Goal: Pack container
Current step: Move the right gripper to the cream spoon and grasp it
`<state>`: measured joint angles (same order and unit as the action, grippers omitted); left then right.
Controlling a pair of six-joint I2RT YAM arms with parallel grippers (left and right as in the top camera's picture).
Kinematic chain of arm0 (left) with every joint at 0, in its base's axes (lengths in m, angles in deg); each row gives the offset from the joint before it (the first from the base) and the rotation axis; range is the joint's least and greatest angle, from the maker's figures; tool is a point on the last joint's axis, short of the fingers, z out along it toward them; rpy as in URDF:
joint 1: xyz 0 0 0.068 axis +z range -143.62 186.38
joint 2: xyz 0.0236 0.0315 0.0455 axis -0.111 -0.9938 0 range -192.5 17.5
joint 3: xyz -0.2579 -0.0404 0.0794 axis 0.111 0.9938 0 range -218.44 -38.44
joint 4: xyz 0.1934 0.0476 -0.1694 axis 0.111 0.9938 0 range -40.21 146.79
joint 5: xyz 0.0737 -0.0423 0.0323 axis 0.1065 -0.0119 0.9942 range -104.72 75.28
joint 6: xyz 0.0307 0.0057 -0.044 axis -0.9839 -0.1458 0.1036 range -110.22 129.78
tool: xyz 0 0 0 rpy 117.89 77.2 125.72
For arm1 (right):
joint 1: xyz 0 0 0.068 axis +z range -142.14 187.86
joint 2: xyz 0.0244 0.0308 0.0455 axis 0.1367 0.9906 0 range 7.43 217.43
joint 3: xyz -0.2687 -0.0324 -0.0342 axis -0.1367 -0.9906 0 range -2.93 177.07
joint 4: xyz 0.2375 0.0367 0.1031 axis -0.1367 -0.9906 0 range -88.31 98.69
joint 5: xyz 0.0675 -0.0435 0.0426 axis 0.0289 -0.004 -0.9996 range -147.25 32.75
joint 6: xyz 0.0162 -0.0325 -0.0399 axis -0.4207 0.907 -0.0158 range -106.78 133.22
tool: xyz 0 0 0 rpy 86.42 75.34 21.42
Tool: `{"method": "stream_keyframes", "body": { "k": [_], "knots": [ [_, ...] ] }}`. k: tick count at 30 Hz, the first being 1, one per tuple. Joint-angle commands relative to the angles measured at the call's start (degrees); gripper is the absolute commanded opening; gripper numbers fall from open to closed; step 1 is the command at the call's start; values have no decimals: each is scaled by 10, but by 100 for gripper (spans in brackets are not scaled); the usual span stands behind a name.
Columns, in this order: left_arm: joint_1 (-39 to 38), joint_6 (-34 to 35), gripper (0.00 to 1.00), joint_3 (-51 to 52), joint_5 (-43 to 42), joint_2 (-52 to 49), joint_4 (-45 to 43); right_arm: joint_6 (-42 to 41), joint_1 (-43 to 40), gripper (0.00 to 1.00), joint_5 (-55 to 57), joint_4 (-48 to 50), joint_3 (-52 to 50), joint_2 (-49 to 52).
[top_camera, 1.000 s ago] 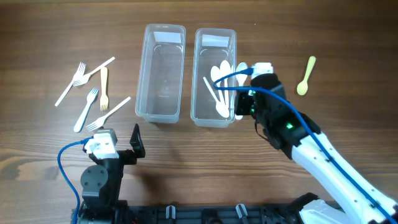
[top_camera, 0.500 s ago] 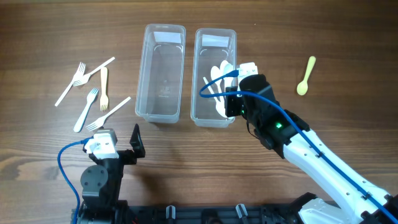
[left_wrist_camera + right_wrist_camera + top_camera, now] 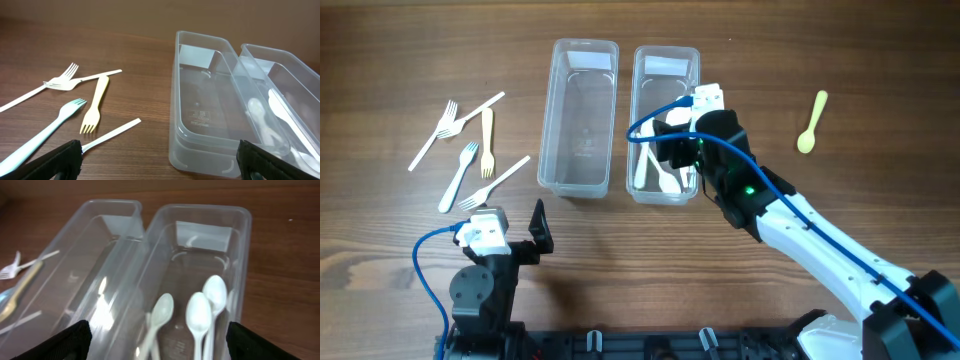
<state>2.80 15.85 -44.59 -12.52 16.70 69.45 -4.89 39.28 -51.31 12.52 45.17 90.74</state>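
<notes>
Overhead view: two clear plastic containers stand side by side near the far middle of the wooden table (image 3: 390, 270), long sides almost touching. The left container (image 3: 578, 120) has nothing in it that I can make out. The right container (image 3: 666, 52) holds a few white spoons (image 3: 199, 314). From the right wrist camera at least three pale bowls show, lying lengthwise toward the near end of that box.

The right gripper (image 3: 672, 150) hangs over the near half of the right container, its blue cable looping above it. In its own camera the two dark fingers (image 3: 75, 340) sit at the bottom corners of the picture, spread wide, with nothing between them but the box below.

The left gripper (image 3: 538, 230) rests low at the near edge of the table, well short of both containers. Its fingers (image 3: 50, 162) are likewise wide apart and hold nothing.

Out on the left of the table lies a loose scatter of forks (image 3: 488, 140): a couple of white ones crossing each other, a yellow one, a pale bluish one and another white one nearest the left container. None of them touch it. A single yellow spoon (image 3: 812, 121) lies on the bare wood to the right, well apart from the right container and from the arm.
</notes>
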Motion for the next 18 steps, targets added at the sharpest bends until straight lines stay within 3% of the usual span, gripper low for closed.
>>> {"method": "stream_keyframes", "body": {
  "k": [1, 4, 6, 8, 10, 15, 16, 17, 18],
  "knots": [
    [4, -5, 100, 2, -7, 4, -2, -26, 2, 86, 195, -64, 3, -50],
    [4, -5, 100, 2, -7, 4, -2, -30, 0, 86, 312, -128, 3, -97],
    [4, -5, 100, 2, -7, 4, -2, -31, -12, 87, 335, -171, 3, -122],
    [4, -5, 100, 2, -7, 4, -2, -88, -48, 87, 329, -236, 3, -141],
    [4, -5, 100, 2, -7, 4, -2, -137, -116, 87, 268, -282, 3, -141],
    [4, -5, 100, 2, -7, 4, -2, -115, -298, 86, 92, -313, 7, -122],
    [4, -5, 100, 2, -7, 4, -2, -115, -328, 88, 78, -327, 7, -118],
    [4, -5, 100, 2, -7, 4, -2, -121, -353, 99, 77, -344, 7, -116],
    [4, -5, 100, 2, -7, 4, -2, -120, -364, 99, 77, -348, 7, -116]
  ]
}}
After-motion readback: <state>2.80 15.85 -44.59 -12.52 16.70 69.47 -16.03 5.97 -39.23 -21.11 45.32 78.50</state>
